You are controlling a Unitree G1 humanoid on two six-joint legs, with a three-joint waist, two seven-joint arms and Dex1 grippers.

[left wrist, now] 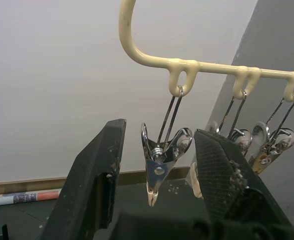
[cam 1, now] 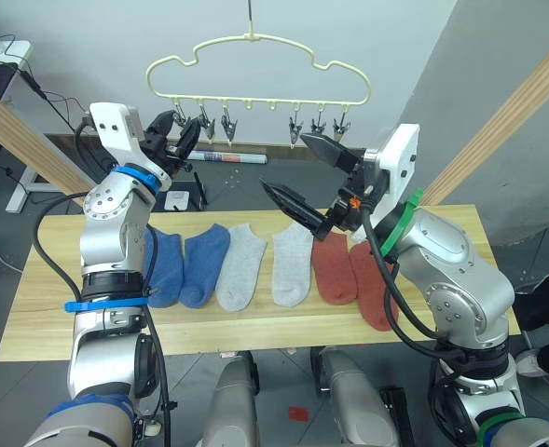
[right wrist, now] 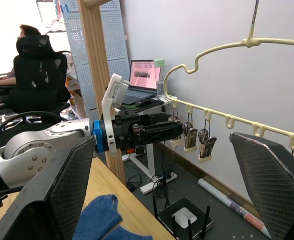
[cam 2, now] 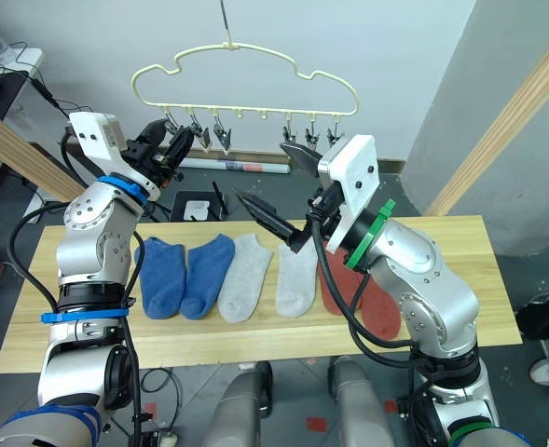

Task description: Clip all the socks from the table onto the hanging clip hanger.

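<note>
Six socks lie on table below hanger. Left gripper gapes round hanger's end clip, empty; right gripper spread, empty. Risk: squeezing sockless clip swings hanger.

text: none legible | labels: none | numbers: none

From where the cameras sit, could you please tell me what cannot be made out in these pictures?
- Outermost blue sock: partly behind the left arm, eye views.
- Rust red socks: largely behind the right arm, right eye view.
- Clip hanger: cut off by the frame edge, left wrist view; its hook is out of frame.
- Table: a corner shows, right wrist view.
</note>
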